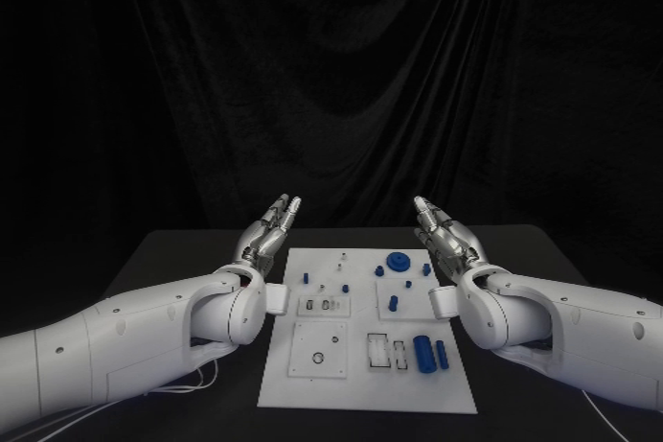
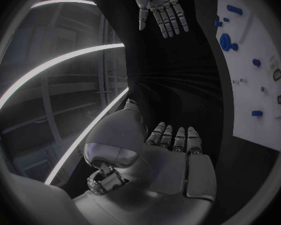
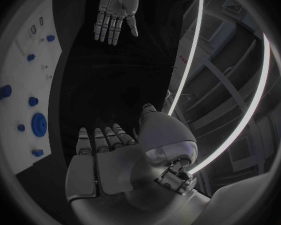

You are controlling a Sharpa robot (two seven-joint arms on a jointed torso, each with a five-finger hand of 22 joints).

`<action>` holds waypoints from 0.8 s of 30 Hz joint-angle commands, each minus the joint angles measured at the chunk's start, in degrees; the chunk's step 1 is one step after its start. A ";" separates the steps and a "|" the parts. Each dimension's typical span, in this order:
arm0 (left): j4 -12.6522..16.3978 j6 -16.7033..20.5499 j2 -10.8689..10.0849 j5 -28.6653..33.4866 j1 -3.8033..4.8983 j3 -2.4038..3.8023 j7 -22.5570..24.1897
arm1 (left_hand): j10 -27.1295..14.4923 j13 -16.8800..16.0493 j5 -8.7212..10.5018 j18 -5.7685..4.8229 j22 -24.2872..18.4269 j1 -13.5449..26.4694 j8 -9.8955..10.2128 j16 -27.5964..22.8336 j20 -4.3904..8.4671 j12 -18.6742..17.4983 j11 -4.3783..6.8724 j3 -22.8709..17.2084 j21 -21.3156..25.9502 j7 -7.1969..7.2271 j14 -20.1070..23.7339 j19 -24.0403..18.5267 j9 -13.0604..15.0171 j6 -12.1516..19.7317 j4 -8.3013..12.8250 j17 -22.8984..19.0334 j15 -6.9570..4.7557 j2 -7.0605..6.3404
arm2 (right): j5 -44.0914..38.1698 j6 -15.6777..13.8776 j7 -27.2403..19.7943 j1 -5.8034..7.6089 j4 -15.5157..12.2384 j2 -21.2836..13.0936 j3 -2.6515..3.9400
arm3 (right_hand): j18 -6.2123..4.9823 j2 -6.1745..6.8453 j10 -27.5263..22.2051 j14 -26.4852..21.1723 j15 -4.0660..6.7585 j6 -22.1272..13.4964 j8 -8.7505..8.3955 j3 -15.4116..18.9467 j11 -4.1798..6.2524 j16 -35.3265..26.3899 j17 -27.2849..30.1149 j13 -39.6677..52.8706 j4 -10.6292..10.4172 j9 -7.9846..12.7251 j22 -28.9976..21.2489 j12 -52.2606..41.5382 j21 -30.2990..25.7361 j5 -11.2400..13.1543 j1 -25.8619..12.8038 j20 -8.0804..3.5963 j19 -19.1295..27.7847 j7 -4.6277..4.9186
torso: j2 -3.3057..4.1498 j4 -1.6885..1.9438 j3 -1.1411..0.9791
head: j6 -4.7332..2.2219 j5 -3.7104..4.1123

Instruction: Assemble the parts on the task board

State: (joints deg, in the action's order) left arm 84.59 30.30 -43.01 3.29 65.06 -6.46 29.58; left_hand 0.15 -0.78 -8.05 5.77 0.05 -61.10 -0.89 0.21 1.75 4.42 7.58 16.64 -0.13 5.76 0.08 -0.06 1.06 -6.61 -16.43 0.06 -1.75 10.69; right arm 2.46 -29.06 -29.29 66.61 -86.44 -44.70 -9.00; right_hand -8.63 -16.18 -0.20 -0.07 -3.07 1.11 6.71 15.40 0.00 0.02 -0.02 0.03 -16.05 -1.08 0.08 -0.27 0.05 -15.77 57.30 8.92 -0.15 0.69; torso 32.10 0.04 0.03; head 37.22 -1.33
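Task board [image 1: 362, 389] is laid mid-tabletop, blue parts [image 1: 424, 351] on it, no writing readable; left hand [image 1: 268, 233] and right hand [image 1: 445, 233] are raised flat, fingers extended, nothing held.

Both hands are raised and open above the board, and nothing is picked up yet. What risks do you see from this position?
1. The blue parts at the far end of the task board stand close together; a reaching right hand might knock a neighbour.
2. The blue cylinder lying near the board's near right looks free to roll if nudged.
3. The left hand flanks the same board, so both hands reaching inward could collide.
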 commanded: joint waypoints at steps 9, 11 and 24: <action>-4.25 -26.86 1.51 5.59 4.11 -4.48 5.79 | -0.03 -0.08 -0.19 2.48 -0.05 -1.86 -0.36 -0.21 -0.53 0.35 0.86 0.67 0.13 0.67 -0.08 0.06 0.08 -0.27 -0.26 -0.06 -4.11 -0.22 | 3.02 22.14 3.20 3.97 2.16 -0.15 -4.67 | -1.21 -0.22 0.19 0.07 -0.77 0.51 0.46 0.26 -0.95 -0.02 0.02 0.06 -0.60 -0.10 0.10 -0.03 0.20 -0.41 1.82 0.95 -0.03 0.06 | 0.02 0.01 0.00 | 0.00 0.00; -4.77 -29.09 1.68 6.04 4.59 -5.07 6.16 | -0.04 -0.06 -0.21 2.82 -0.05 -1.90 -0.35 -0.21 -1.03 0.27 1.03 0.68 0.13 0.91 -0.08 0.06 0.07 -0.22 -0.26 -0.06 -3.88 -0.33 | 3.16 23.16 3.31 4.25 2.31 -0.16 -5.05 | -1.21 -0.22 0.19 0.07 -0.77 0.51 0.46 0.26 -0.95 -0.02 0.02 0.06 -0.60 -0.10 0.10 -0.03 0.20 -0.41 1.82 0.95 -0.03 0.06 | 0.02 0.01 0.00 | 0.00 0.00; -5.76 -30.65 0.04 4.21 5.14 -5.73 7.69 | 0.08 -0.10 0.29 3.58 -0.05 -1.99 -0.34 -0.21 -3.16 0.55 2.95 0.63 0.13 5.59 -0.08 0.06 0.04 -0.31 -0.29 -0.06 -2.19 -0.98 | -0.77 24.48 2.61 4.44 1.66 -2.13 -5.16 | -1.18 -0.10 0.19 0.07 -1.78 0.79 0.87 0.35 -2.07 -0.02 0.02 0.14 -0.53 -0.16 0.13 -0.31 0.26 -0.44 2.33 1.57 -0.07 0.06 | 0.05 0.03 0.03 | 0.69 -0.10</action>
State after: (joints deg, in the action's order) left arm 78.69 1.73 -43.27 8.80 70.08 -12.25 34.90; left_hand 0.26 -0.88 -8.12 8.45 0.05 -63.18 -1.21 0.21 -0.96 5.05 10.45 16.97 -0.13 11.28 0.08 0.14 1.19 -7.16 -16.76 0.09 -1.74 9.99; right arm 3.84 -6.68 -27.21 70.89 -84.59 -46.93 -14.23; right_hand -9.43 -16.43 -0.09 -0.02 -4.37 1.52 7.28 15.72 -1.57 0.02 -0.02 0.09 -16.36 -1.17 0.12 -0.27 0.05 -16.16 59.09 10.04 -0.12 0.88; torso 32.16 0.05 0.04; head 37.75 -1.30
